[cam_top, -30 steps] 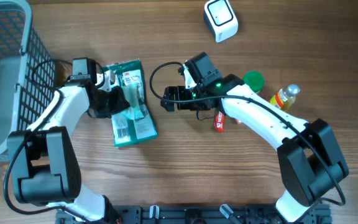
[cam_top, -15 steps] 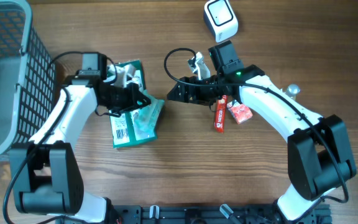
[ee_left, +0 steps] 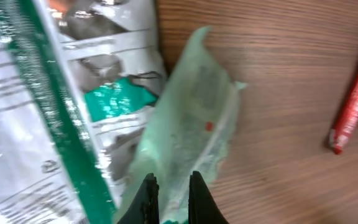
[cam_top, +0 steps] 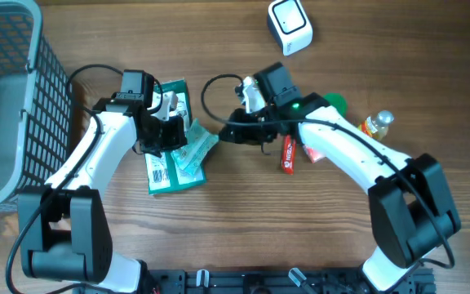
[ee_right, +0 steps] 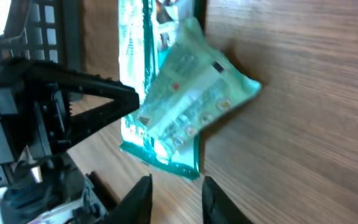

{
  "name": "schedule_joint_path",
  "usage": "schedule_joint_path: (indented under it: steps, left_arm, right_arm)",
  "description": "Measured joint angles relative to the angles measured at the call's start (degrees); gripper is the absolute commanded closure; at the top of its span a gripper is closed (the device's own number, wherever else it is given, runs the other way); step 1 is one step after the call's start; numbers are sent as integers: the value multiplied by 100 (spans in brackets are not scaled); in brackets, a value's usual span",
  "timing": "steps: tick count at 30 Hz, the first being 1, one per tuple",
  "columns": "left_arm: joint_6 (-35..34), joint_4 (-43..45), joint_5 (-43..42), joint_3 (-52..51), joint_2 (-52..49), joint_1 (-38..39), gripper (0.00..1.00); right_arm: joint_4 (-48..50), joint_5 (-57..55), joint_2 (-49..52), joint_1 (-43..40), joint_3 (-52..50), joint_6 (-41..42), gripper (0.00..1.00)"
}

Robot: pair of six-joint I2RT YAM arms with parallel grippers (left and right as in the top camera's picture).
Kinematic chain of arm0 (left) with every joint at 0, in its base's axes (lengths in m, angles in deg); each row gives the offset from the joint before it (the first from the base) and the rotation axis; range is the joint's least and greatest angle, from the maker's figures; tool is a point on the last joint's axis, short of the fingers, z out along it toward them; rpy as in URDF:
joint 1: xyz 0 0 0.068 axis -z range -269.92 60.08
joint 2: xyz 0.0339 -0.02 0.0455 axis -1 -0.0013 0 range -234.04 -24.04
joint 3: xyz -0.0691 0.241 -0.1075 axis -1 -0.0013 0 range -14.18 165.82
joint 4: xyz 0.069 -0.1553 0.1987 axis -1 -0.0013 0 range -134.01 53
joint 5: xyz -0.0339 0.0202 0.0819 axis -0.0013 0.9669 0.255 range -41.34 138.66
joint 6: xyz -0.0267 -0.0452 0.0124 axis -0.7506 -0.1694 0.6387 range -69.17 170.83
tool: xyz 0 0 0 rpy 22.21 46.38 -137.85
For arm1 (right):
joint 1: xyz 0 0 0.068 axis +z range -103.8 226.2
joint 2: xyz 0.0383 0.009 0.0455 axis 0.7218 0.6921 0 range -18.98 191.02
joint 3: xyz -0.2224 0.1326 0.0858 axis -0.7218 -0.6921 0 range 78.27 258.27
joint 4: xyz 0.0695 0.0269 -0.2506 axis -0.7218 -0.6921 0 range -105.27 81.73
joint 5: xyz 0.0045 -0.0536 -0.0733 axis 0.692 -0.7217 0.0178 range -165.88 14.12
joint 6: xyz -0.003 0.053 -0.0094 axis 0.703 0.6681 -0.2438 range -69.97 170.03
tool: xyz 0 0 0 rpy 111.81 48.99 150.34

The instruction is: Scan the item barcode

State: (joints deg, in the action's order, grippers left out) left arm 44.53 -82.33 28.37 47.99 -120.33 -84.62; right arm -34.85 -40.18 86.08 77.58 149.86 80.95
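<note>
Left gripper (ee_left: pixel 171 185) is closed tight on the near end of a pale green packet (ee_left: pixel 194 118), the fingers pinching its crimped edge. The rest of the packet runs straight out ahead of the fingers, angled across the wood grain. Directly to that gripper's left, and partly under the packet, lies a large green-and-white pouch (ee_left: pixel 61 106), flat on the tabletop (cam_top: pixel 219 237). Whether the packet touches the pouch or sits just clear of it, I cannot tell. Right gripper (ee_right: pixel 176 186) faces the left one across the packet. Its fingers stand apart with a modest gap, bare wood showing between them and nothing held. The packet's free end is ahead of those fingers, near but not between them. From the right wrist view the left gripper's black fingers show beyond the packet, to its left. A red stick sachet (cam_top: pixel 288 155) lies behind the right gripper, alongside its arm. A green lid (cam_top: pixel 333 104) and a small bottle (cam_top: pixel 376 125) sit further back along the same arm. The white scanner (cam_top: pixel 290 26) sits well apart from both grippers, at the far edge of the tabletop beyond the right gripper. A grey wire basket (cam_top: pixel 51 90) stands behind the left gripper, past its arm.
</note>
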Motion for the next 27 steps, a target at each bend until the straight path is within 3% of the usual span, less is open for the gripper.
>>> schedule_joint_path:
  steps: [3, 6, 8, 12, 27]
  left_arm:
    - [-39, 26, 398, -22, 0, 0, 96]
    - [-203, 98, 776, -168, 0, 0, 96]
    - [-280, 323, 885, -291, 0, 2, 96]
    - [-396, 704, 1001, -662, 0, 101, 95]
    - [-435, 1023, 52, -824, 0, 557, 96]
  right_arm:
    - [302, -466, 15, 264, 0, 232, 92]
    - [651, -708, 173, 479, 0, 278, 85]
    - [809, -774, 356, 568, 0, 319, 95]
    - [844, -927, 678, 592, 0, 356, 96]
    - [651, -1224, 723, 592, 0, 179, 96]
